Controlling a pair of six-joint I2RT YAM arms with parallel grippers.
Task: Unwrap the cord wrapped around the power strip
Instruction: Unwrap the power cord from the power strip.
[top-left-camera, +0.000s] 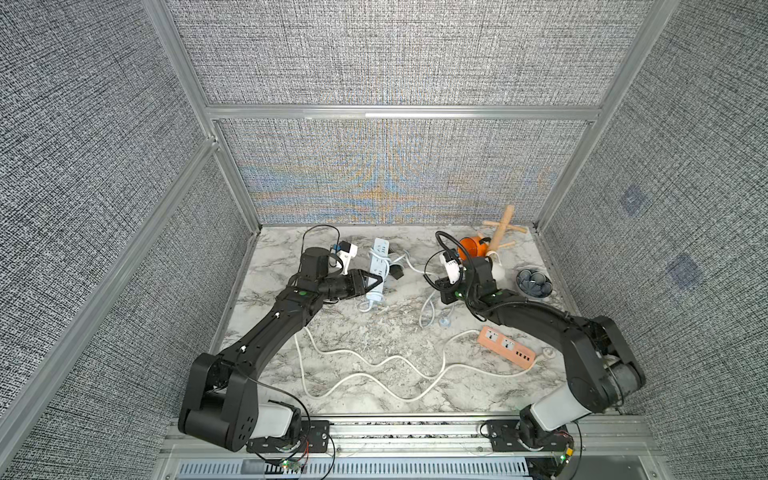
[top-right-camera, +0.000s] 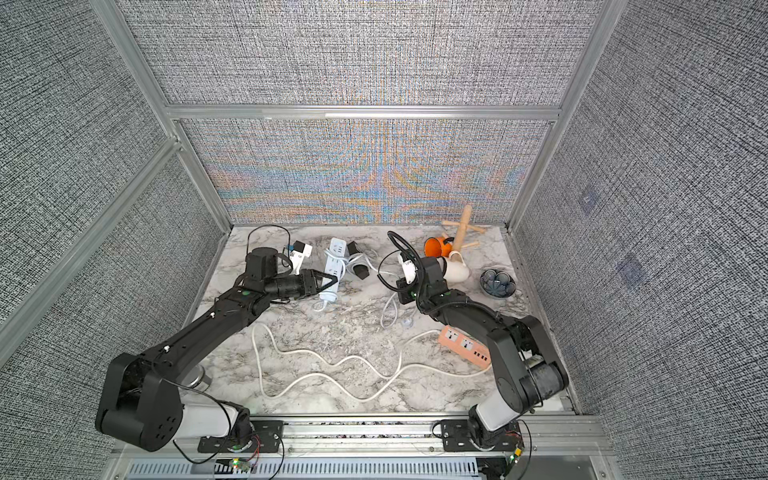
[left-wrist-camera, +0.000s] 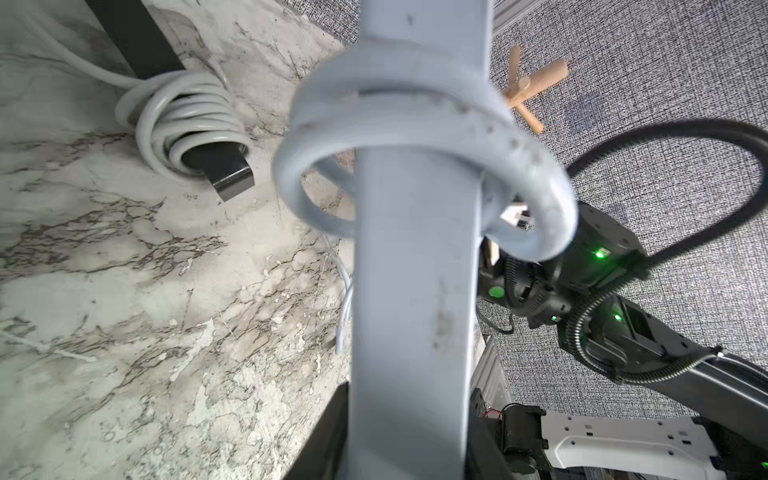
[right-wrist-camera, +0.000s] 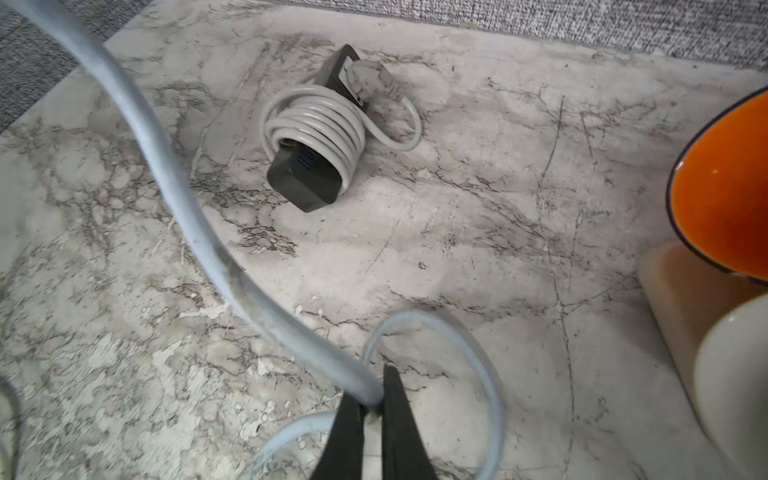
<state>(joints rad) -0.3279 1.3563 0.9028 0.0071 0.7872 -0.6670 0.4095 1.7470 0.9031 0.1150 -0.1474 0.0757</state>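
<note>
Toward the far side of the marble table (top-left-camera: 374, 332), left of centre: the white power strip (top-left-camera: 379, 251), held up above it, lengthwise away from the robot, with its cord (right-wrist-camera: 166, 174) looped loosely about the body. Two slack turns circle the strip in the left wrist view; the cord then runs across toward the right arm and spills into loose curls on the table.

Left gripper (top-left-camera: 376, 282): jaws part-way apart and clamped across the strip towards its nearer end, one on each long side. Right gripper (right-wrist-camera: 372, 404): jaws closed tight on a free length of the cord, apparently clear of the surface.

Handling, as judged: the strip is a light, rigid plastic bar with smooth sides, apt to slip or swivel if tugged. A grasp across its width, clear of the turns, suits it. The cord is pliant but springy; it probably holds its curl, drags on the plastic and may snag at the strip's corners. It is best taken on free length a little way from the last turn, as it is at this moment, so that each loop can be lifted over the end rather than pulled tight.

Pose: the left arm reaches forward with its wrist turned inward, gripper near level above the table. The right arm folds at the elbow, wrist bent down, fingers pointing down and inward.

A black power strip (right-wrist-camera: 307, 183) with its own coiled cord lies just beside — not to be confused.
</note>
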